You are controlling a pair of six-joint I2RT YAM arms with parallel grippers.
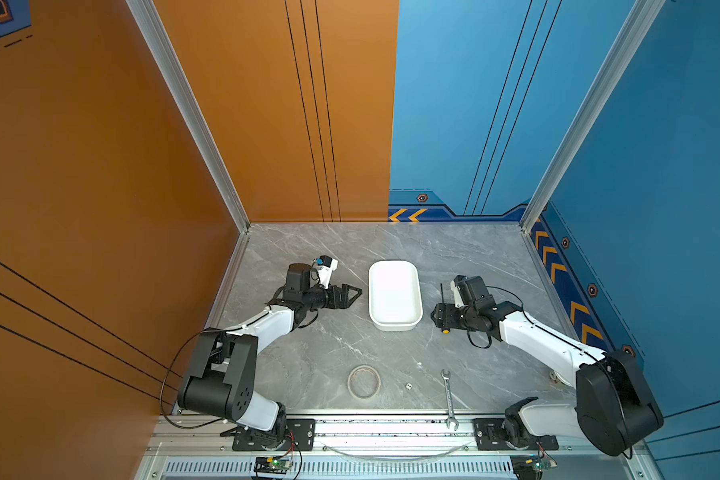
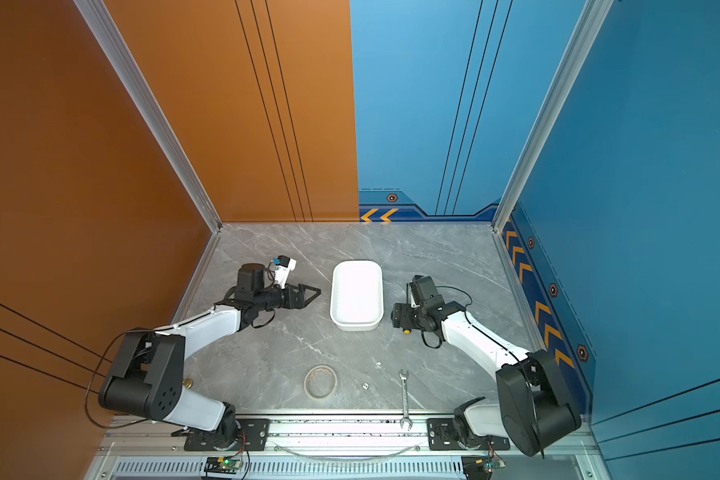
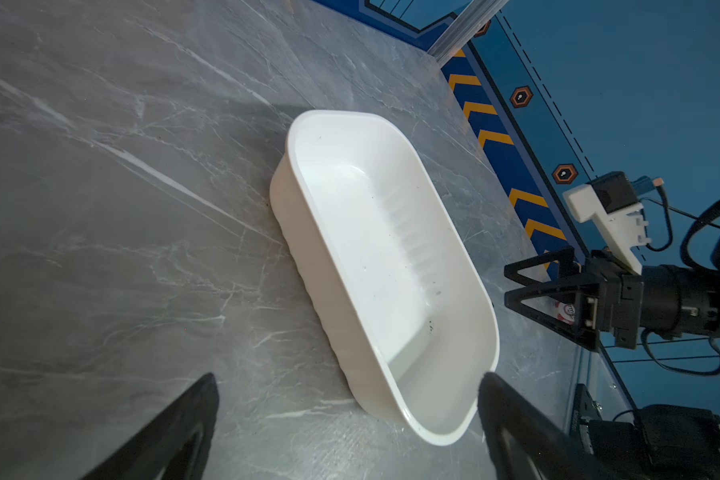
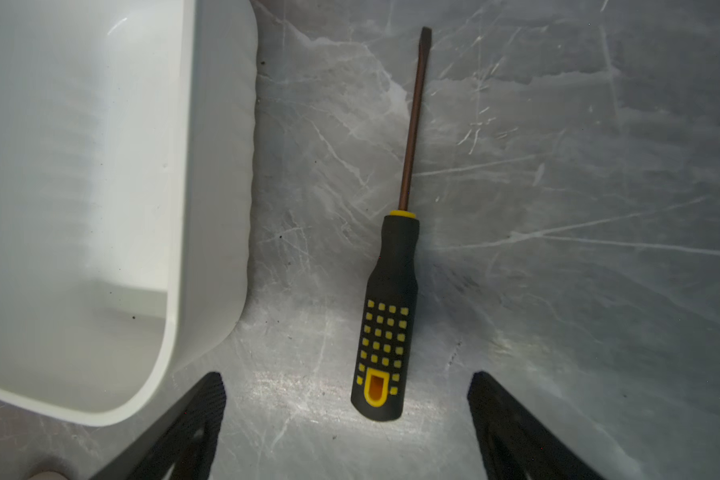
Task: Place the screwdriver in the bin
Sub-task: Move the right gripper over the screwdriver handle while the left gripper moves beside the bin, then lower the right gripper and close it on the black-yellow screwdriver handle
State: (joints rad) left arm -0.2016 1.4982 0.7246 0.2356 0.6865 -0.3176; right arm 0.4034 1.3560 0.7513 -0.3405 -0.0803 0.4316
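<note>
The screwdriver lies flat on the grey marble table, its black handle dotted with yellow and its thin shaft pointing toward the back wall. It sits just to the right of the white bin, which is empty. My right gripper hangs open over the handle's end, one finger on each side, neither touching it. In both top views only the shaft and the yellow end cap show beside that gripper. My left gripper is open and empty, left of the bin.
Toward the front edge lie a tan tape ring, a small white die and a silver open-ended wrench that overhangs the edge. Orange and blue walls close the table on three sides.
</note>
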